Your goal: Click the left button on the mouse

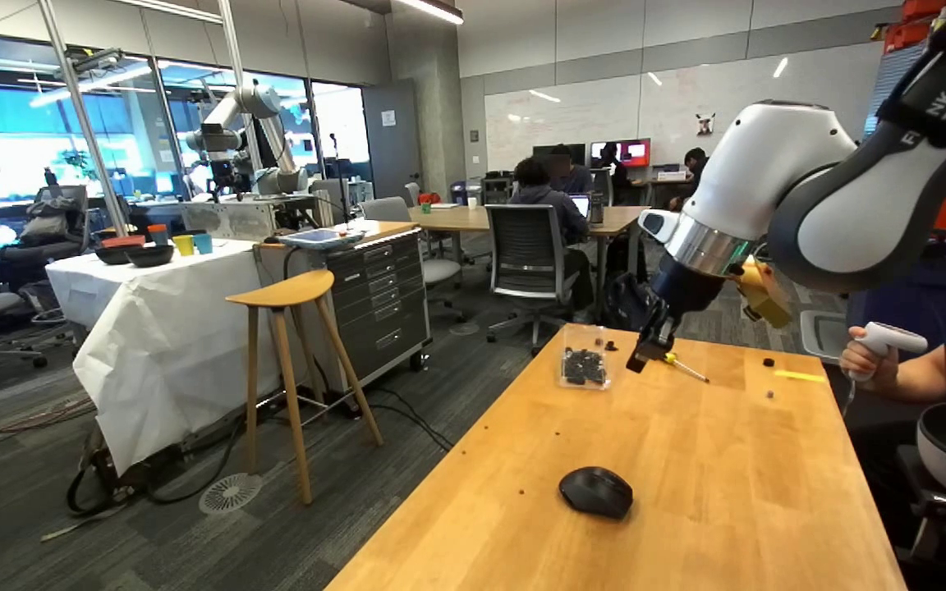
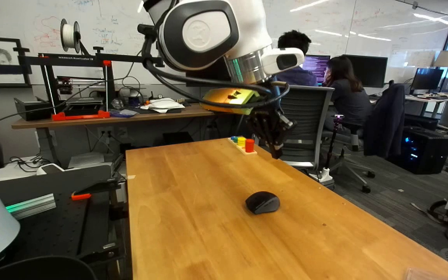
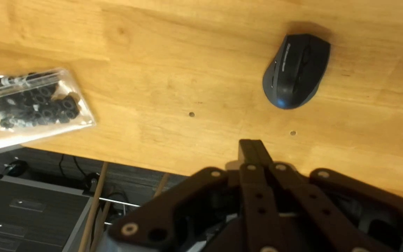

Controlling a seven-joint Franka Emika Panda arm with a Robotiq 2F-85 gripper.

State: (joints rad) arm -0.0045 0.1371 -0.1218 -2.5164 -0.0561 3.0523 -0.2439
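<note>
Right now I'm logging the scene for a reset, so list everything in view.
table: 1, brown, foreground
mouse: 1, black, on table
box: 1, clear, near table edge
parts: many, black, in box
screwdriver: 1, yellow handle, on table
strip: 1, yellow, on table
toy: 1, multicoloured, on table
stool: 1, tan, by cabinet
cabinet: 1, dark grey, behind stool
cups: several, mixed colours, background
printer: 1, black and red, background
second robot: 1, white, background
chairs: several, grey, background
people: several, dark clothes, background
clutter: uncounted, mixed colours, background
controller: 1, white, in hand
hand: 1, bare, beside table
arm: 1, white and black, above table
pincer: 1, black, closed, above table
</note>
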